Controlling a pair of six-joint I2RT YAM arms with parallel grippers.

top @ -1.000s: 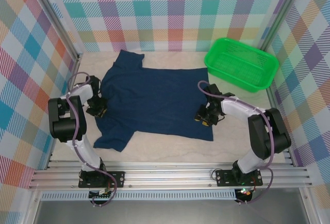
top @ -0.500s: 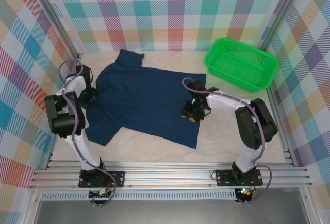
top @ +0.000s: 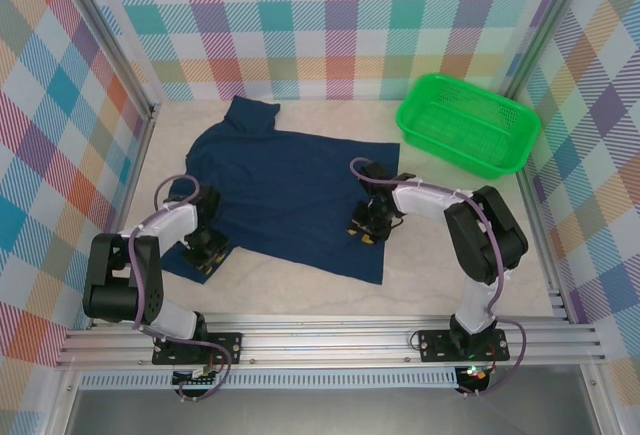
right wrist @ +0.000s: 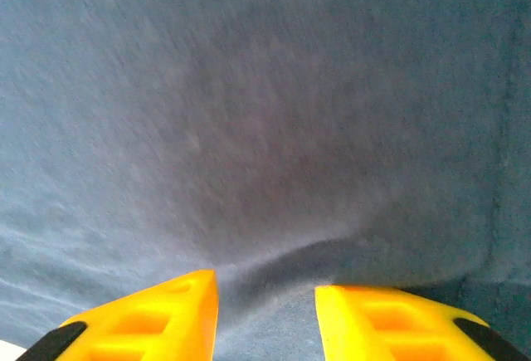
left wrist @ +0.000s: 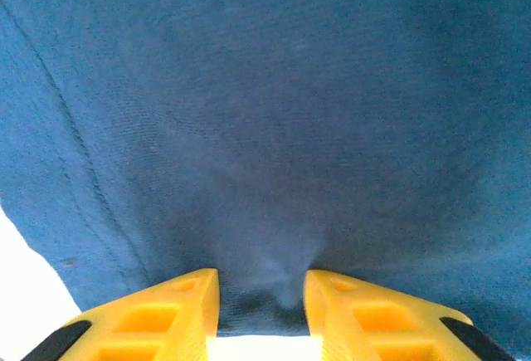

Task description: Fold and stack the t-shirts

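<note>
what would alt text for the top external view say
A dark navy cloth t-shirt lies spread on a pale table, the left gripper at its near-left edge and the right gripper on its right half. A green plastic basket sits at the far right.

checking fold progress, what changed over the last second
The right gripper dragged the dark navy blue cloth t-shirt leftward by its hem side. The left gripper came from the shirt's left edge to pinch cloth by the near sleeve. The green plastic basket stayed put.
</note>
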